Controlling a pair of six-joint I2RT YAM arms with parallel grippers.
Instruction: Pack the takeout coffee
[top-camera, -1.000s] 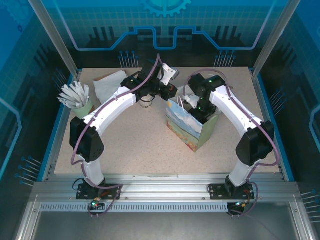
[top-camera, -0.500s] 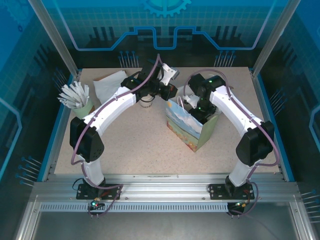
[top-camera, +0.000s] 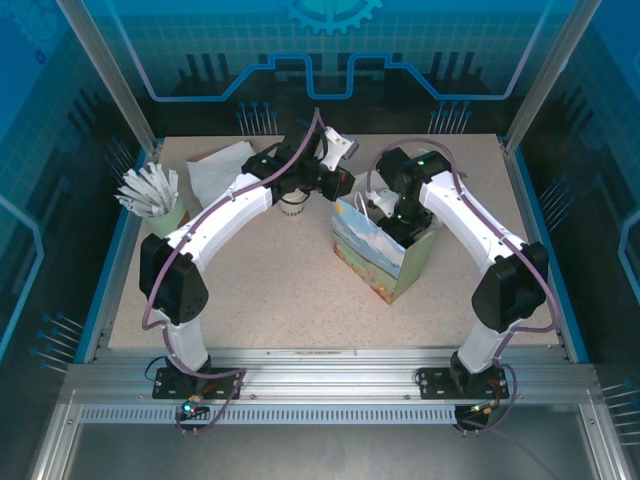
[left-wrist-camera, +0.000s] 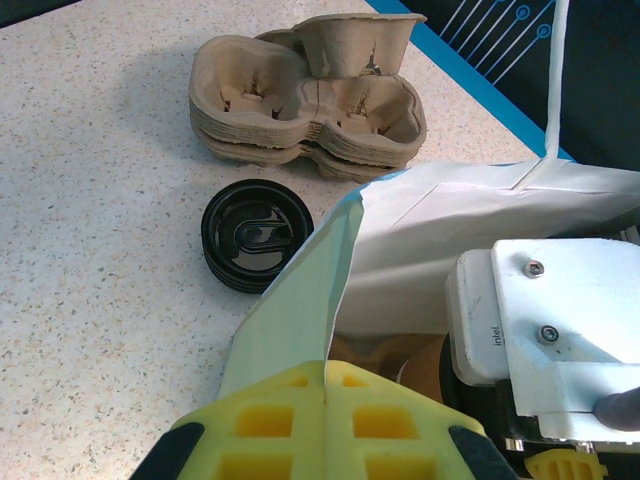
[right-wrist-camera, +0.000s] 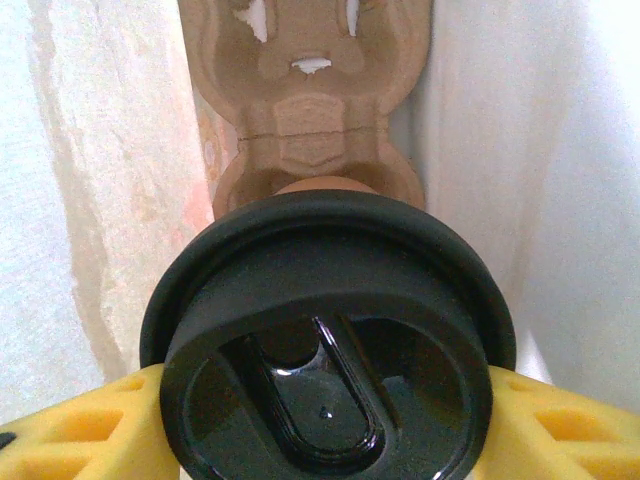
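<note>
My right tool (right-wrist-camera: 320, 440) is clamped on the takeout coffee (right-wrist-camera: 325, 300), which hangs inside the paper bag (right-wrist-camera: 530, 150) just above the cardboard carrier (right-wrist-camera: 305, 90). My left tool (left-wrist-camera: 325, 425) is pinched shut on the bag's rim. I'd lower straight down, cup upright, centred over the near socket, and let go only once it's seated

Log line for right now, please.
right gripper shut on takeout coffee | coffee inside bag, cup carrier deeper in | left gripper shut on bag rim

The right pincer (right-wrist-camera: 325, 420) clasps the black-lidded takeout coffee (right-wrist-camera: 325, 330) inside the printed bag (right-wrist-camera: 545, 150), a cardboard carrier (right-wrist-camera: 310, 110) beneath.
</note>
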